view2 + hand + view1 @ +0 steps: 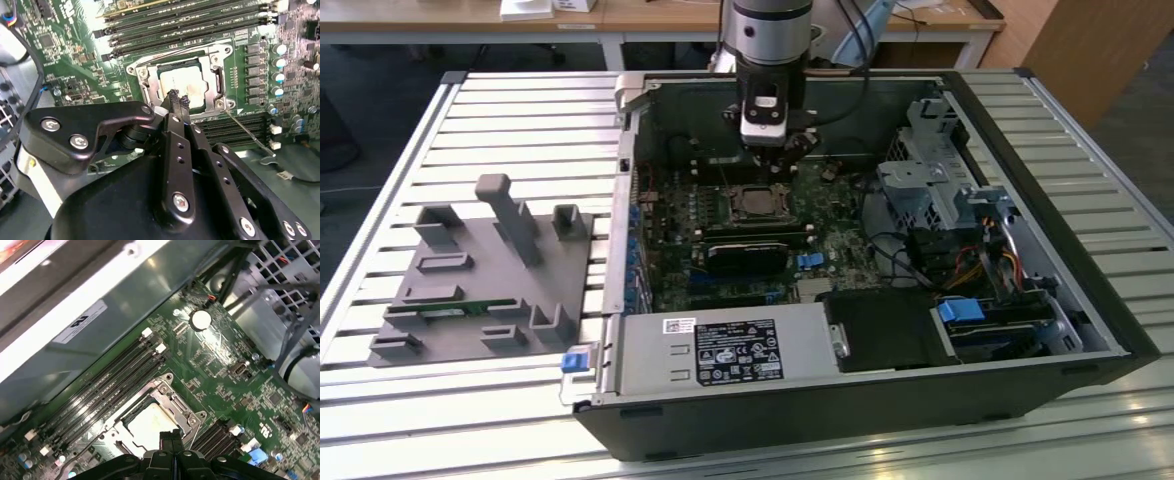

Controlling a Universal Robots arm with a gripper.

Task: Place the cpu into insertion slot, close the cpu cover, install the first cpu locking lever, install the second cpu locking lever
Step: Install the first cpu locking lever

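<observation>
The cpu (184, 81) lies flat in the insertion slot (754, 203), its pale metal face showing in both wrist views (150, 422). The silver cpu cover (144, 82) lies down around it as a frame (172, 399). A thin wire locking lever (246, 133) runs slanting away from one corner of the socket to a hooked end. Another thin lever (175, 50) lies along the socket's opposite side. My gripper (177, 97) hangs just above the socket's edge (769, 168), fingers (172, 440) pressed together, shut on nothing.
The open computer case (1067, 250) lies on a slatted table. Memory slots (190, 25) flank the socket. A black card (747, 250), a power supply (720, 352) and a drive cage with cables (934, 195) surround the board. A grey fixture (480, 270) stands at the exterior view's left.
</observation>
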